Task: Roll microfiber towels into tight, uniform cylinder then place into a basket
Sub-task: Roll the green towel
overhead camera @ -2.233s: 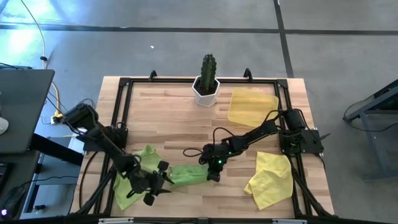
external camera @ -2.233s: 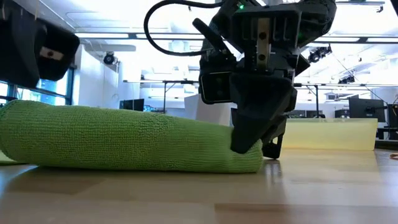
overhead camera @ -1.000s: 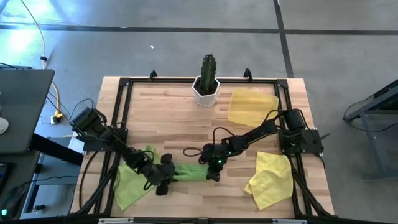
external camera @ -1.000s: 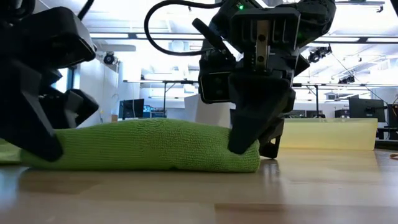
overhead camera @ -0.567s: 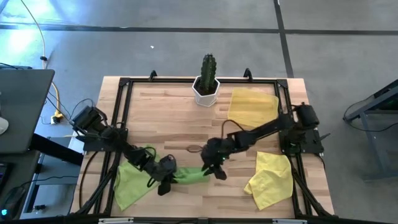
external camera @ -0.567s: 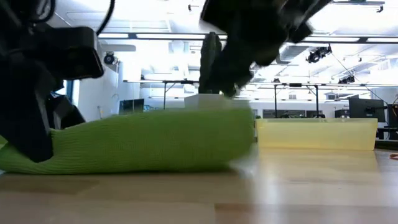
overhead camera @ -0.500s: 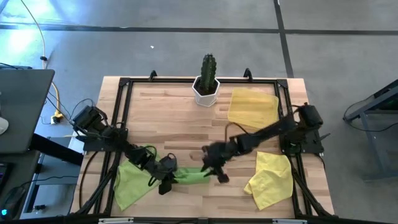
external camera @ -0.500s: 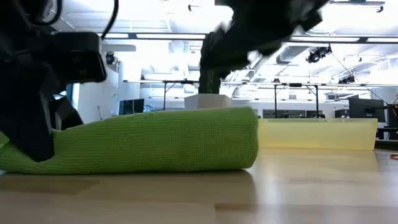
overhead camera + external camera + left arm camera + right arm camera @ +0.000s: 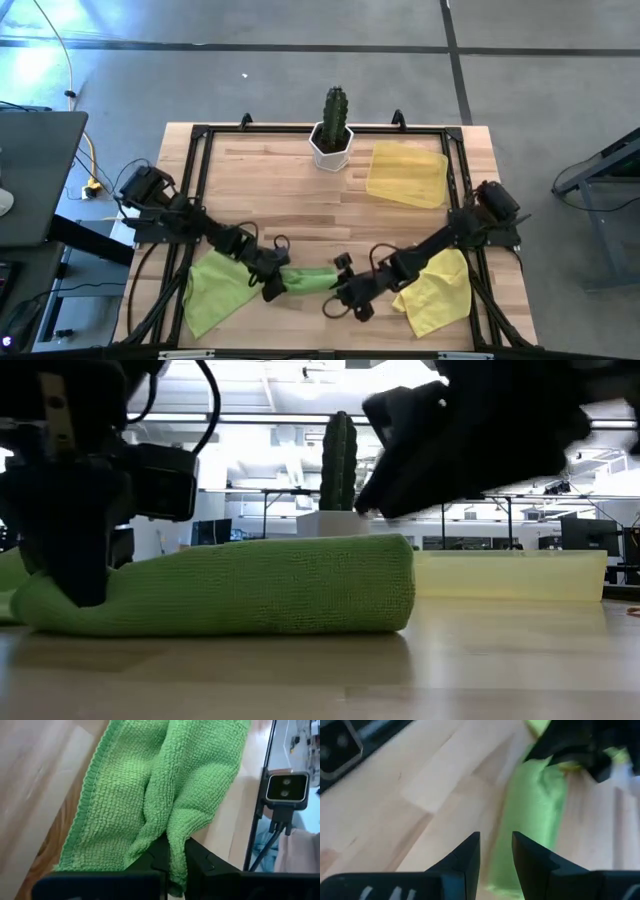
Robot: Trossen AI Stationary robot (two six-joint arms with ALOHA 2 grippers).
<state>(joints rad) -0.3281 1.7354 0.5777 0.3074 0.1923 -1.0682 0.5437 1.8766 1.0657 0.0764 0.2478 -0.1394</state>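
A lime-green microfiber towel [image 9: 308,278], rolled into a thick cylinder [image 9: 250,595], lies on its side on the wooden table near the front edge. My left gripper [image 9: 268,285] is shut on its left end. My right gripper [image 9: 338,297] hangs open just off the roll's right end and slightly above it, with nothing between its fingers [image 9: 470,852]. A second lime-green towel [image 9: 215,290] lies flat at the near left. A bright yellow towel [image 9: 435,290] lies crumpled at the near right. The pale yellow basket [image 9: 408,172] sits at the far right. My left gripper pinches a bunched fold of cloth [image 9: 172,827] at the roll's left end between its two fingers. The fingers [image 9: 60,575] slant down onto it from the table's left. The roll rests on the table along its whole length.
A white hexagonal pot with a cactus [image 9: 333,125] stands at the far edge, left of the basket. A black frame [image 9: 200,135] runs around the tabletop. Bare wood lies between the roll and the basket.
My right gripper has let go of the roll's right end, risen, rolled about its wrist and swung toward the near edge. My left gripper has turned, shifted a little toward the right and shut on the left end. The freed right end has sprung up rounder.
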